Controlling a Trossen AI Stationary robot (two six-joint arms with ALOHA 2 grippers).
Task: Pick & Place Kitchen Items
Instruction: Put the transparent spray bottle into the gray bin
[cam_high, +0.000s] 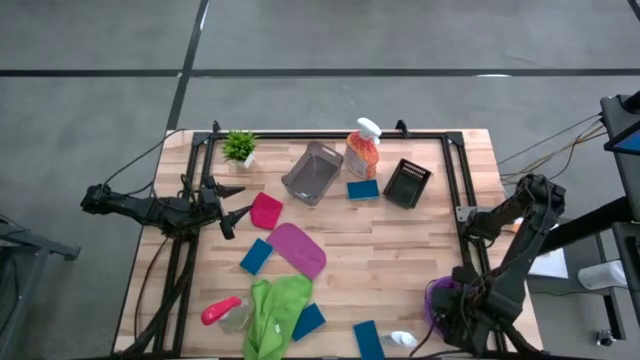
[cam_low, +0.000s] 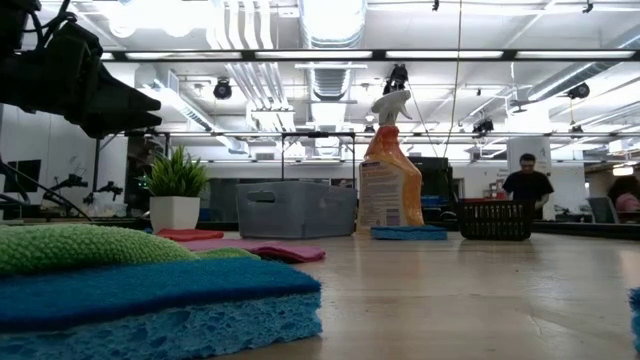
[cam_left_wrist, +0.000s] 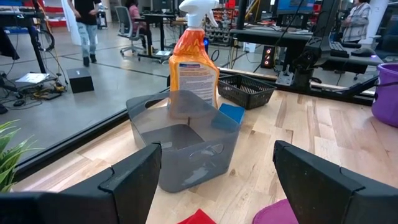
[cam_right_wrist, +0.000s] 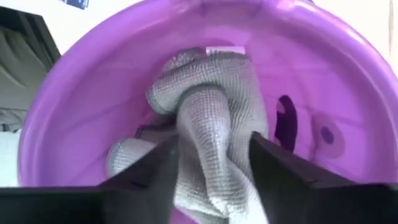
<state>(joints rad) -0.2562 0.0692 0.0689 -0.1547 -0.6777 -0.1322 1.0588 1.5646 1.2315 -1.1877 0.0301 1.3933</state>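
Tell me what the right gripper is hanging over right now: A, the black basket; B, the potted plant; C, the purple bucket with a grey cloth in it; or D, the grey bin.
C: the right gripper hangs over the purple bucket, the grey cloth between its fingers.

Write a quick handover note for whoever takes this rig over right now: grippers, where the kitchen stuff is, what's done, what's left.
Right gripper: over the purple bucket, fingers on either side of the grey cloth inside it.
Left gripper: open, empty, waiting at the table's left edge.
Done: grey cloth in bucket.
Left: green cloth, magenta cloth, red cloth, blue sponges, orange spray bottle and small bottles on the table.
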